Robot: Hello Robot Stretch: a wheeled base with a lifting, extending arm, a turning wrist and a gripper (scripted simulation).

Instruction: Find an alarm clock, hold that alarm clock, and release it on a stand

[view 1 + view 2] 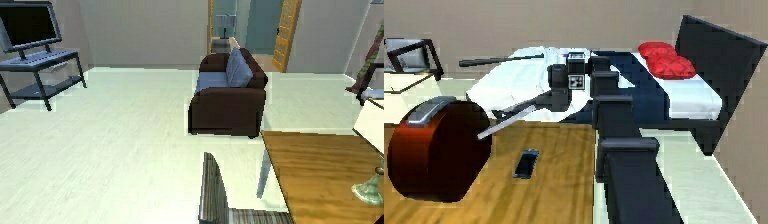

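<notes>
My arm (pixel 619 150) rises from the arm side view's bottom edge, with its two white marked squares (pixel 565 78) at the far end. The gripper (pixel 492 126) points left and down from there over a wooden tabletop (pixel 564 175). Its thin fingers (pixel 514 114) end at the right edge of a big dark red round thing (pixel 432 150) with a grey band on top, which stands on that tabletop. The gripper holds nothing. In the forward view a low dark stand (pixel 42 72) with a television (pixel 28 27) stands at the far left.
A flat phone (pixel 527 163) lies on the tabletop. Beyond it is a bed (pixel 654 90) with red pillow (pixel 664 58) and dark headboard (pixel 719 70). Ahead stand a brown armchair (pixel 230 95), a doorway (pixel 250 30), a wooden table (pixel 320 170) and a chair back (pixel 212 190); pale floor lies between.
</notes>
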